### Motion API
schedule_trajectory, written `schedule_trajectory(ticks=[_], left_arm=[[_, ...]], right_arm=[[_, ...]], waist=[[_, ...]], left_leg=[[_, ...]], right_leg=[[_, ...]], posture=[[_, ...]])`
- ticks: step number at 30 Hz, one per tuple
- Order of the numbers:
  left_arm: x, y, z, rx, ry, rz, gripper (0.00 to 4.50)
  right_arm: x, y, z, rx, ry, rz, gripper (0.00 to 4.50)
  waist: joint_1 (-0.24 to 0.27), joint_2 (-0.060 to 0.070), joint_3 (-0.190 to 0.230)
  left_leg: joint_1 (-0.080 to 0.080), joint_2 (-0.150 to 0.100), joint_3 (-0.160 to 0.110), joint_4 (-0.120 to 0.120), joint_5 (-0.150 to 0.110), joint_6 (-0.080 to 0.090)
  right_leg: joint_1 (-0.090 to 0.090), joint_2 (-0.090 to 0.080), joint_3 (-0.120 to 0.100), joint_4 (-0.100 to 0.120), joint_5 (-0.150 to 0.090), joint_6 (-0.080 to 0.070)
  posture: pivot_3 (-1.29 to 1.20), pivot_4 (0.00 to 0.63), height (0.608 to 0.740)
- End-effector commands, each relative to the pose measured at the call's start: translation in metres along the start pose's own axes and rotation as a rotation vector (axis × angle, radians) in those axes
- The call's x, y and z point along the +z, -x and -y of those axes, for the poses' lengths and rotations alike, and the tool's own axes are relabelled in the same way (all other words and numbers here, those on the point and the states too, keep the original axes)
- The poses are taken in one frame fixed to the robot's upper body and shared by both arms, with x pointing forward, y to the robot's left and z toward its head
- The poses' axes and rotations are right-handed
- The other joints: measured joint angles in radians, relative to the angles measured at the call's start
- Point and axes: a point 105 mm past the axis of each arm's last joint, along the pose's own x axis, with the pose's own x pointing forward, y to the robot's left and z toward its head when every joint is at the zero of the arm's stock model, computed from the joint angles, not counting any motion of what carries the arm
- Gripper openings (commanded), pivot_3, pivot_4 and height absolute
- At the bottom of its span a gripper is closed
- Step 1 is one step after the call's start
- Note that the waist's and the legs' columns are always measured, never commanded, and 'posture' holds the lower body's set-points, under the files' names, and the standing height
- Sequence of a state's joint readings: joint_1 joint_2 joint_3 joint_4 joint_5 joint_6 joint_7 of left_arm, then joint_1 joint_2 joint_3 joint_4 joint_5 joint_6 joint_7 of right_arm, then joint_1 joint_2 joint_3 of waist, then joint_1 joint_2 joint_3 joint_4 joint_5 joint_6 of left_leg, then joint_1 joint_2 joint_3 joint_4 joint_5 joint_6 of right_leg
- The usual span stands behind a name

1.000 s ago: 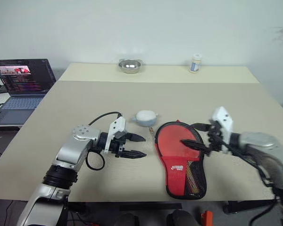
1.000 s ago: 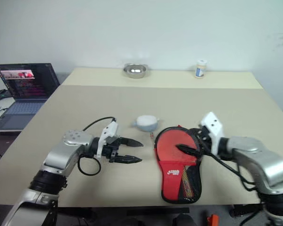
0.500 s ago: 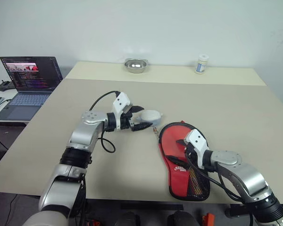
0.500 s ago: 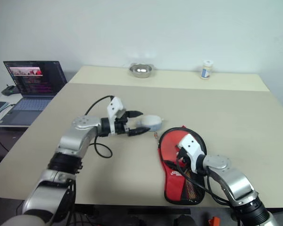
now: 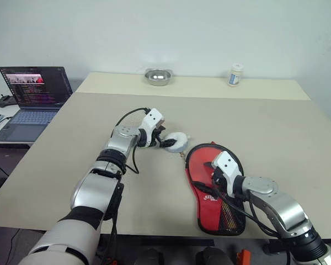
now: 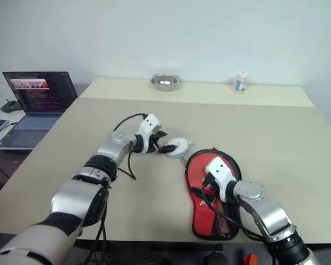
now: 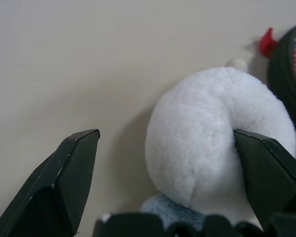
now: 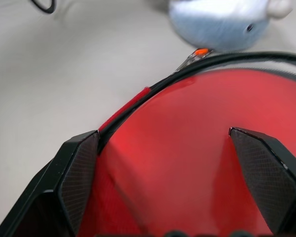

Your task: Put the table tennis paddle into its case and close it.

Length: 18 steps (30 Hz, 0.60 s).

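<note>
Left end effector [image 5: 166,143]: fingers spread wide, around a white-and-pale-blue plush toy [image 5: 176,141]. In the left wrist view one finger [image 7: 266,173] touches the plush, the other stands clear of it; not clamped.

Right end effector [image 8: 175,182]: fingers spread wide, low over the round end of the case [image 5: 216,187], nothing between them. Can't tell if the tips touch the fabric.

The case lies flat near the front edge of the bench [image 5: 276,138], red side up, white logo and black mesh toward the narrow end, black edging. A zip pull [image 8: 195,54] with an orange spot sits at the rim next to the plush; plush and case are just beside each other.

Right wrist view shows a smooth red face inside the black rim; can't tell whether that is the table tennis paddle or the case's own fabric. No wooden handle to make out. The right arm covers part of the case.

Bench is plain beige. At the far edge: a metal bowl [image 5: 158,76] and a small white bottle [image 5: 235,74], well apart. An open laptop [image 5: 30,94] sits on a lower side table to the left. Plain white wall behind.
</note>
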<state>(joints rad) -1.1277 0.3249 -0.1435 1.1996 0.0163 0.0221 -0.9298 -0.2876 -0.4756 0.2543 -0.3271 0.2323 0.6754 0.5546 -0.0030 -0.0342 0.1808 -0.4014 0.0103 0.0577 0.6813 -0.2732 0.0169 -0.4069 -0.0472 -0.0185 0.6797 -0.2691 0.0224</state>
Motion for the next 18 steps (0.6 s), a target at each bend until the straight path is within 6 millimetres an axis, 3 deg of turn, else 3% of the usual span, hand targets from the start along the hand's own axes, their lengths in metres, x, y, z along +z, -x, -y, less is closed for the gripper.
schedule_trajectory(ticks=[1,5,13,18], left_arm=[[-0.005,-0.004,0.009,-0.06,0.008,-0.019,4.48],[-0.008,-0.003,0.018,-0.136,0.019,-0.025,4.48],[-0.021,-0.005,0.018,-0.114,0.068,-0.065,4.48],[-0.021,-0.009,0.023,-0.12,0.079,-0.061,4.48]], right_arm=[[0.023,0.006,0.012,-0.07,0.037,0.071,4.5],[0.022,0.005,0.018,-0.092,0.047,0.059,4.5],[0.018,0.001,0.02,-0.102,0.064,0.034,4.5],[0.0,-0.001,0.016,-0.07,0.023,-0.039,4.5]], waist=[[0.0,0.0,0.0],[0.0,0.0,0.0],[0.0,0.0,0.0],[0.0,0.0,0.0]], left_leg=[[0.0,0.0,0.0,0.0,0.0,0.0],[0.0,0.0,0.0,0.0,0.001,0.0],[0.0,0.0,0.0,0.0,0.0,0.0],[0.0,0.0,0.0,0.0,0.0,0.0]], right_leg=[[0.0,0.0,0.0,0.0,0.0,0.0],[0.0,0.0,0.0,0.0,0.0,0.0],[0.0,0.0,0.0,0.0,0.0,0.0],[0.0,0.0,0.0,0.0,0.0,0.0]], posture=[[0.0,0.15,0.74],[0.0,0.15,0.74],[0.0,0.15,0.74],[0.0,0.15,0.74]])
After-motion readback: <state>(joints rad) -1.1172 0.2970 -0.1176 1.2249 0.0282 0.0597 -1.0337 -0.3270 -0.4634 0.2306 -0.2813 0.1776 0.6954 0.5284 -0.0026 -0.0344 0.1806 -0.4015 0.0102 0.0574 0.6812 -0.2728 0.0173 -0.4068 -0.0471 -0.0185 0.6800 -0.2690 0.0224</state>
